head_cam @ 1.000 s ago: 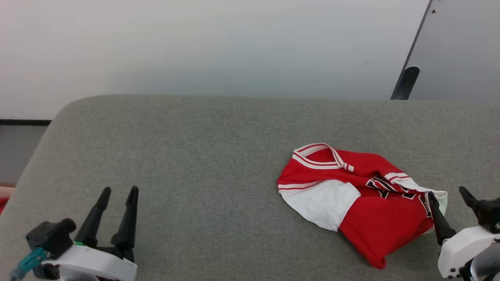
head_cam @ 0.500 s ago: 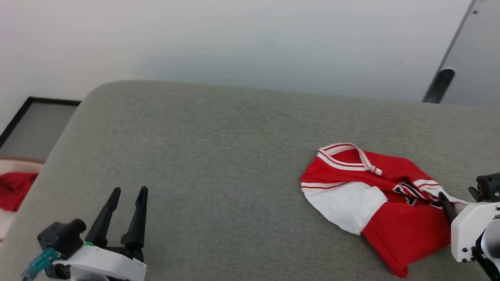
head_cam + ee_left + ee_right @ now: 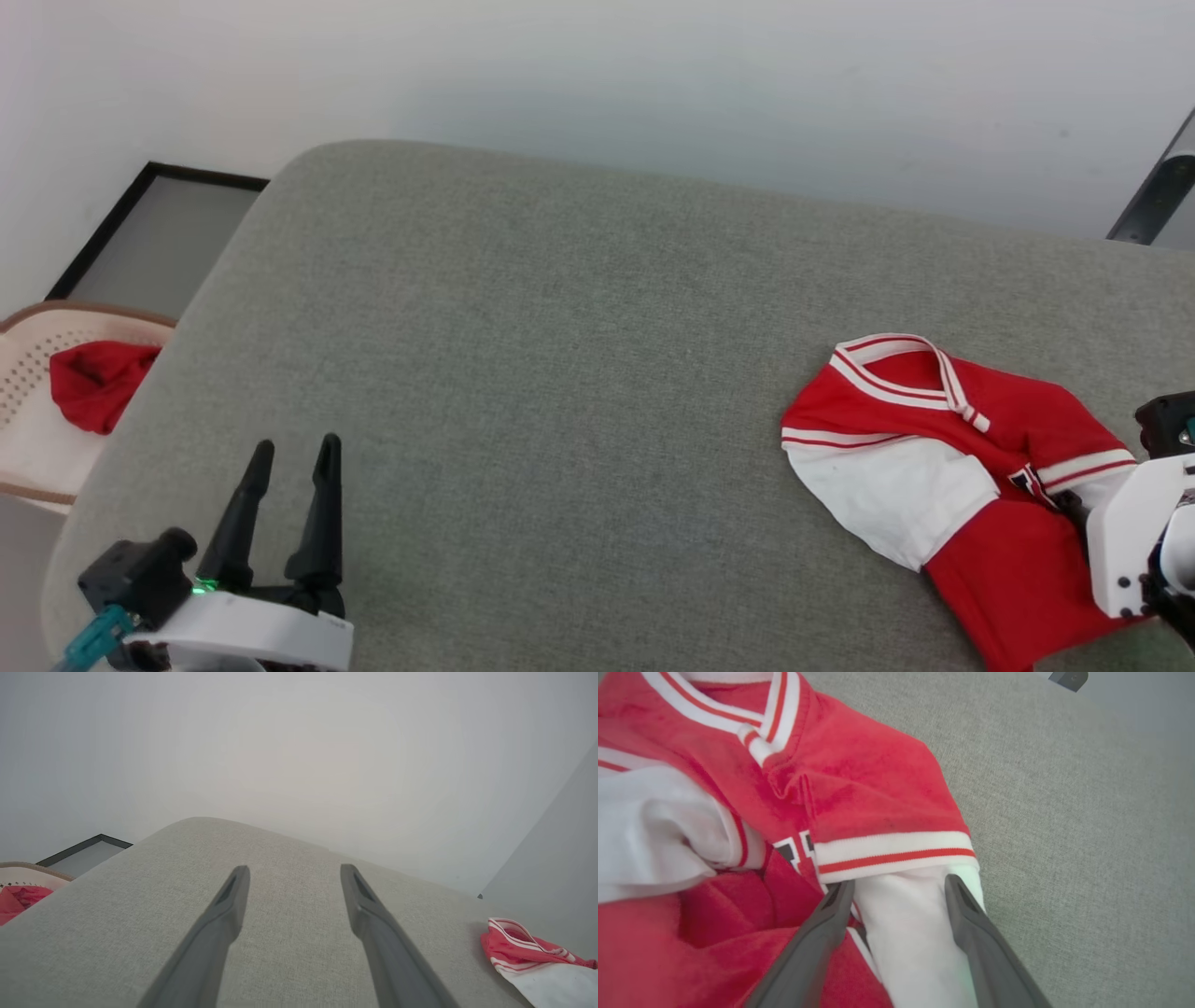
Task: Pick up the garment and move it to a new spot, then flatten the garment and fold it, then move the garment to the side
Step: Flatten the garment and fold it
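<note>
My right gripper (image 3: 899, 882) has its jaws wide apart, straddling the white sleeve (image 3: 915, 933) just under its striped cuff and gripping nothing. The garment (image 3: 934, 439) lies crumpled near the right end of the table (image 3: 560, 373), towards its near edge. I judge it light, limp and not slippery. Pinched by the sleeve alone, the rest would probably trail, so I'd rather bite thicker cloth near the shoulder. My left gripper (image 3: 295, 444) has its jaws spread and empty at the near left corner.

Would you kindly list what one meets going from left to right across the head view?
In order: cream perforated basket holding a red cloth → left gripper → red jersey T-shirt with white sleeves.
</note>
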Controlling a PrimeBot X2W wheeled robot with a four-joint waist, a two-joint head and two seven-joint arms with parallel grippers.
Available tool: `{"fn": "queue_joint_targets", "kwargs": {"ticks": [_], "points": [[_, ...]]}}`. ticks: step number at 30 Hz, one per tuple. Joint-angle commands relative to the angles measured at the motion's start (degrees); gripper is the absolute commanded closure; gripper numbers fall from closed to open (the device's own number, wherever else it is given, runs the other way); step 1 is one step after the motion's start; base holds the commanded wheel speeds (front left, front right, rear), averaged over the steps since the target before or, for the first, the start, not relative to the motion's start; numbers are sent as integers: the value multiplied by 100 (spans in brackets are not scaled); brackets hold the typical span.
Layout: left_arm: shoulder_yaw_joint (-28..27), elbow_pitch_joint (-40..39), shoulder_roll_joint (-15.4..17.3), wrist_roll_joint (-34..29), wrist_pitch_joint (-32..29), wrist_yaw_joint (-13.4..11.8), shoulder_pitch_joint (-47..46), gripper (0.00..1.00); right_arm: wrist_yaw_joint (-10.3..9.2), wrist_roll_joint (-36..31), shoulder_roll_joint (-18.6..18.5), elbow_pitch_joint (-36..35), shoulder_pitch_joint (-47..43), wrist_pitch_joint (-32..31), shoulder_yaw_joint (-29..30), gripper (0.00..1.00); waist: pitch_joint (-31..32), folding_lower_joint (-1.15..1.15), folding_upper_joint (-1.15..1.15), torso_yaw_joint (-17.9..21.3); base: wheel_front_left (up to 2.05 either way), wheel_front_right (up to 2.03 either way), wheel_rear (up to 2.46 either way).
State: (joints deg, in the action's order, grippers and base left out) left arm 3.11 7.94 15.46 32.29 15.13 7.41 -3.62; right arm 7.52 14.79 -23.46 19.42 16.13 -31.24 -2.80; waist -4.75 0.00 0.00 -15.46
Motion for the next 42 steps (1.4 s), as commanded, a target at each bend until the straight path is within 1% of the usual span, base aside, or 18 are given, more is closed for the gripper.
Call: {"fn": "queue_joint_targets", "kwargs": {"ticks": [1,7,8,9,10,17,20,23,27,30,35,37,40,41,42], "points": [[-43,-49,-49,-48,-2,12,47,0,-6,70,-100,-15,-17,-232,-14,0,-38,0,0,-38,0,0,0],[-85,-98,-138,-70,-1,13,89,0,-6,165,-159,-93,-113,-943,-37,0,-76,0,0,-71,0,0,0],[-89,-101,-146,-61,-1,13,78,0,-6,166,-164,-111,-127,-1028,-59,45,-85,0,0,-71,0,0,0],[-90,-105,-152,-52,-1,13,65,0,-6,161,-172,-137,-122,-1064,-61,78,-97,0,0,-72,0,0,0],[-93,-108,-153,-43,-1,13,50,0,-6,161,-179,-149,-106,-1097,-51,100,-110,0,0,-72,0,0,0],[-92,-75,-170,-13,-1,13,0,0,-6,181,-159,-287,66,-1204,55,100,-141,0,0,-51,0,0,0],[-98,-61,-162,-8,-1,13,23,0,-5,378,-93,-426,105,-1297,186,100,-126,0,0,-20,0,0,0],[-121,-68,-159,-10,-1,14,53,0,-6,582,-32,-552,179,-1393,483,100,-112,0,0,21,0,0,0],[-103,-66,-165,-14,-1,14,67,0,-6,729,69,-623,287,-1447,1097,100,-85,0,0,50,0,0,0],[-70,-65,-162,-4,-1,14,76,0,-6,547,129,-527,334,-1406,1665,100,-61,0,0,59,0,0,0],[-9,-45,-130,16,0,14,107,0,-5,-47,260,-92,288,-1210,2589,100,-17,0,0,52,0,0,0],[31,-33,-110,31,0,14,116,0,-5,-295,323,123,190,-1119,2795,100,1,0,0,46,0,0,0],[88,-13,-77,41,0,14,126,0,-5,-484,461,412,141,-981,2969,100,20,0,0,57,0,0,0],[121,-1,-55,44,0,14,127,0,-6,-556,476,483,123,-908,2975,76,23,0,0,67,0,0,0],[135,11,-35,53,0,14,122,0,-6,-615,482,546,115,-819,2960,42,25,0,0,80,0,0,0]]}}
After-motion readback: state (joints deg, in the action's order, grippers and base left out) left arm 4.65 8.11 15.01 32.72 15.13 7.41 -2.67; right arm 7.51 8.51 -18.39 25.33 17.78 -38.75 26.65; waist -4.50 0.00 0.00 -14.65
